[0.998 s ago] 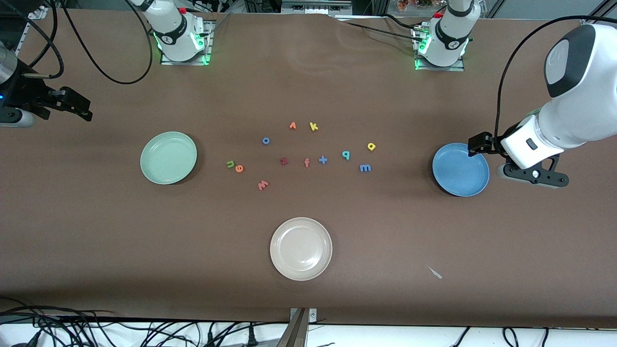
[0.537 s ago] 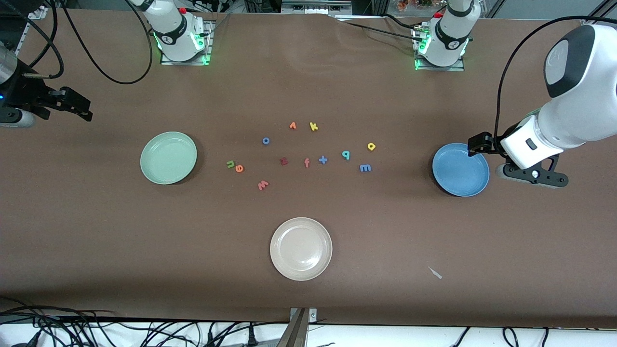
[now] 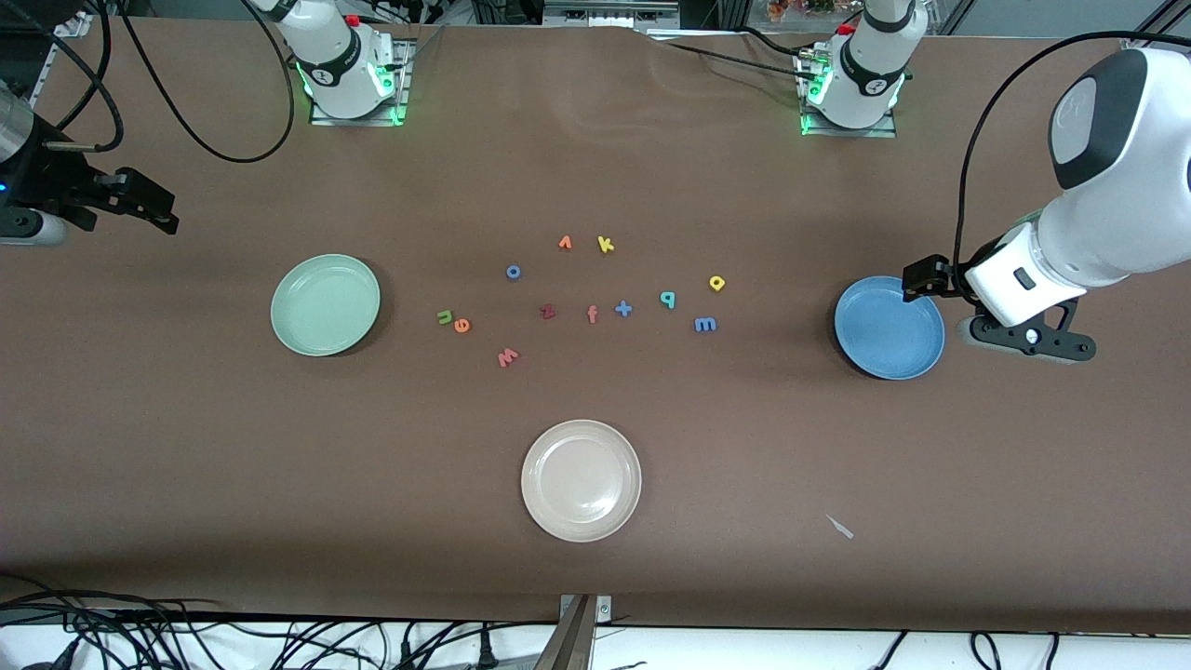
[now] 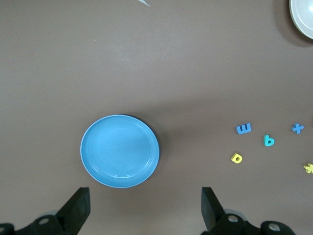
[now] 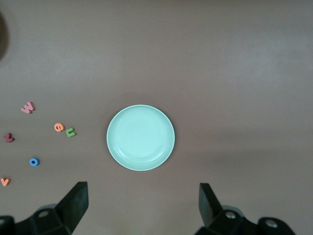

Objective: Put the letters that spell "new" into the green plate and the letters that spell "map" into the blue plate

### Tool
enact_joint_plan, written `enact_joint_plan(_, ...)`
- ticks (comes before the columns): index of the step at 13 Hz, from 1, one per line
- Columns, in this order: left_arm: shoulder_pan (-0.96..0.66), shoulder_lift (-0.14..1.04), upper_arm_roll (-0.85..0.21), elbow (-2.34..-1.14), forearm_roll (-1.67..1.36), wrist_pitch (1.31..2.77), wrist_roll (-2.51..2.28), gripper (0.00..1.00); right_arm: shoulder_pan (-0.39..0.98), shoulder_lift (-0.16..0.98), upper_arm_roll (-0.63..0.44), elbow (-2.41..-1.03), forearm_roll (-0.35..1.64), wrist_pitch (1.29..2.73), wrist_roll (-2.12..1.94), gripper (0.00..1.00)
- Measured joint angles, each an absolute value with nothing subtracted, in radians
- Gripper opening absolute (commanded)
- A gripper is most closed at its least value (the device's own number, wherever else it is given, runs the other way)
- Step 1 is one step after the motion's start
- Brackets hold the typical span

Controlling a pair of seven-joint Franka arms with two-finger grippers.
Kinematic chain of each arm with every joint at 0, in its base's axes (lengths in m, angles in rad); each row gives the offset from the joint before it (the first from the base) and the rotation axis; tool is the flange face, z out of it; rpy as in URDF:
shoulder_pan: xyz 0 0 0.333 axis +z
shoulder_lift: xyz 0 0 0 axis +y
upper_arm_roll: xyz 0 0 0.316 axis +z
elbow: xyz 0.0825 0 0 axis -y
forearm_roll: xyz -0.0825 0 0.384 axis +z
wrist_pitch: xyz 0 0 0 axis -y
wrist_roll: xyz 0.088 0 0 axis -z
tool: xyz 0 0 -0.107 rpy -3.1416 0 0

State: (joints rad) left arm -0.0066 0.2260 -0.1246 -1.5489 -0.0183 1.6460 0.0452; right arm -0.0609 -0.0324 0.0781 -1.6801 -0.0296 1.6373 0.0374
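The green plate (image 3: pixel 325 304) (image 5: pixel 141 137) lies toward the right arm's end, the blue plate (image 3: pixel 889 327) (image 4: pixel 120 151) toward the left arm's end. Between them lie the green n (image 3: pixel 445 316), orange e (image 3: pixel 461 325), salmon w (image 3: pixel 507 356), blue m (image 3: pixel 705 324), yellow a (image 3: pixel 716 283) and teal p (image 3: pixel 667 299). My left gripper (image 3: pixel 926 279) (image 4: pixel 145 208) hangs open over the blue plate's rim, holding nothing. My right gripper (image 3: pixel 140 200) (image 5: pixel 143 205) waits open and empty, high above the table's end past the green plate.
A cream-white plate (image 3: pixel 581 480) sits nearer the front camera than the letters. Among the letters lie a dark red z (image 3: pixel 547 312), salmon f (image 3: pixel 592 314), blue plus (image 3: pixel 622 308), blue o (image 3: pixel 513 272), orange v (image 3: pixel 565 243) and yellow k (image 3: pixel 605 245). A small pale scrap (image 3: pixel 840 527) lies near the front edge.
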Motion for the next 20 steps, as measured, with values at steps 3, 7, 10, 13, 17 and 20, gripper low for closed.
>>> enact_joint_plan(3, -0.007, 0.226, -0.125, -1.549, -0.018, 1.646, 0.045, 1.0, -0.061, -0.033, 0.078, -1.68, -0.03, 1.618, 0.037, 1.0)
enact_joint_plan(7, -0.007, 0.226, -0.125, -1.549, -0.018, 1.646, 0.045, 1.0, -0.06, -0.033, 0.08, -1.68, -0.03, 1.616, 0.037, 1.0)
enact_joint_plan(10, -0.007, 0.226, -0.125, -1.549, -0.018, 1.646, 0.045, 1.0, -0.059, -0.033, 0.08, -1.68, -0.03, 1.616, 0.037, 1.0)
enact_joint_plan(13, -0.007, 0.226, -0.125, -1.55, -0.018, 1.646, 0.045, 1.0, -0.059, -0.033, 0.08, -1.68, -0.03, 1.613, 0.037, 1.0)
enact_joint_plan(17, -0.007, 0.226, -0.126, -1.55, -0.018, 1.646, 0.045, 1.0, -0.059, -0.033, 0.08, -1.68, -0.03, 1.611, 0.037, 1.0)
enact_joint_plan(20, -0.007, 0.226, -0.126, -1.55, -0.018, 1.646, 0.045, 1.0, -0.059, -0.033, 0.08, -1.68, -0.03, 1.61, 0.037, 1.0)
